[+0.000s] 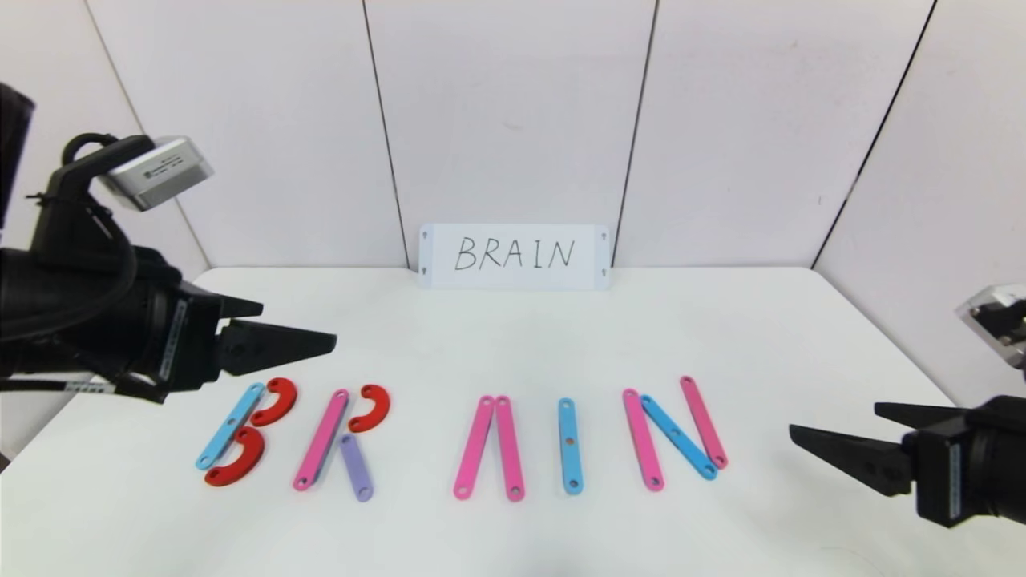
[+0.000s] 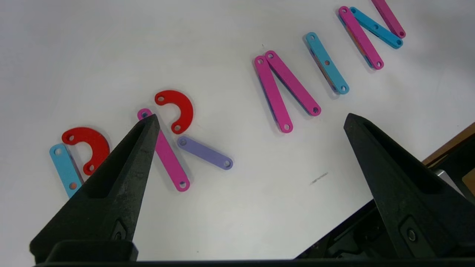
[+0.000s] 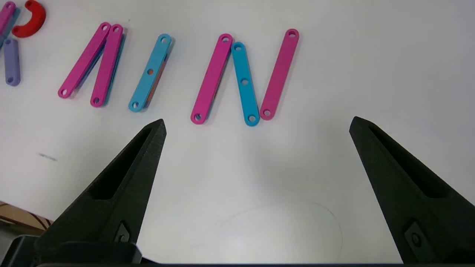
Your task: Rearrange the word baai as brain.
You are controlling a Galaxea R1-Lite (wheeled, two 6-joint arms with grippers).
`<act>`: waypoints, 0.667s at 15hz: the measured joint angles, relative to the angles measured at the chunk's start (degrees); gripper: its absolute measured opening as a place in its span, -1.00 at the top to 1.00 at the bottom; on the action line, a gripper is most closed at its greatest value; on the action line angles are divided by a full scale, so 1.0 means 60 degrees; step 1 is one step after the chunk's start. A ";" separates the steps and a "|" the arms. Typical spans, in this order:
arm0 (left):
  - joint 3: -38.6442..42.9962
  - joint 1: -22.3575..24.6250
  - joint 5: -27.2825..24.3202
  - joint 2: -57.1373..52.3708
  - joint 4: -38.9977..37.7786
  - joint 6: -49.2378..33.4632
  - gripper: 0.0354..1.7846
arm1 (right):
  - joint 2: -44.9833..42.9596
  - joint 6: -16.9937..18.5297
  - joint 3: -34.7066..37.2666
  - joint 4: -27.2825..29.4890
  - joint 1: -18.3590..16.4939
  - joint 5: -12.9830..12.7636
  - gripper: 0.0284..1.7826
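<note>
A: Letters first, from the head view: the word [image 1: 481, 441] lies in one row across the front of the tabletop [image 1: 513, 336] and already reads close to BRAIN, matching the white card [image 1: 514, 256] propped at the back, presumably as the spelling guide.

B: And the arms?

A: The left pincer [image 1: 280, 340] hovers just behind the B, jaws spread, pinching nothing. The right pincer [image 1: 842, 449] hangs off to the right of the N, also spread and empty, well apart from it.

B: Left wrist view?

A: It looks over the R: the pink strip [image 2: 163, 150] as the upright, the red half-ring [image 2: 176, 110] beside its top as the bowl, and the purple strip [image 2: 205, 152] slanting off as the leg. The A is only two pink strips meeting at one end, with no crossbar.

B: Right wrist view?

A: The N [image 3: 243, 78] sits between the open fingertips' line of sight: two pink uprights with a blue diagonal touching both. The lone blue strip [image 3: 150, 72] beside it serves as the I. I'd judge the job nearly finished
</note>
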 joint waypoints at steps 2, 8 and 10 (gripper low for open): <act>0.0965 0.0004 0.0028 -0.0979 -0.0004 -0.0018 -0.95 | -0.0965 -0.0437 0.0142 0.0945 -0.0065 -0.0057 -0.94; 0.3037 0.0028 0.0634 -0.4120 -0.0018 -0.0197 -0.95 | -0.4061 -0.1205 0.0280 0.2907 -0.0528 -0.0075 -0.94; 0.3562 0.0028 0.1132 -0.5175 -0.0014 -0.0331 -0.95 | -0.4862 -0.1201 0.0311 0.3037 -0.1126 -0.0024 -0.94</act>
